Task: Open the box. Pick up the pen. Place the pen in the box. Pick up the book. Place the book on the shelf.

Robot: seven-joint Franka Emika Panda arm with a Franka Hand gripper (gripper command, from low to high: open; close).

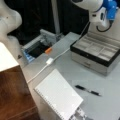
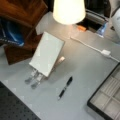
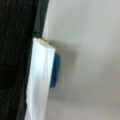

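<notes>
The box [image 1: 96,52] stood open at a front view's right, its beige lining showing. The pen [image 1: 87,90] lay on the bench [image 1: 112,87] in front of it, untouched: light, stiff and probably slippery, best pinched across its middle band. The book [image 1: 58,96] lay near, beside the shelf [image 1: 15,100]. The gripper [image 1: 110,15] hung above the box's rear edge; whether it was parted I could not tell.
</notes>
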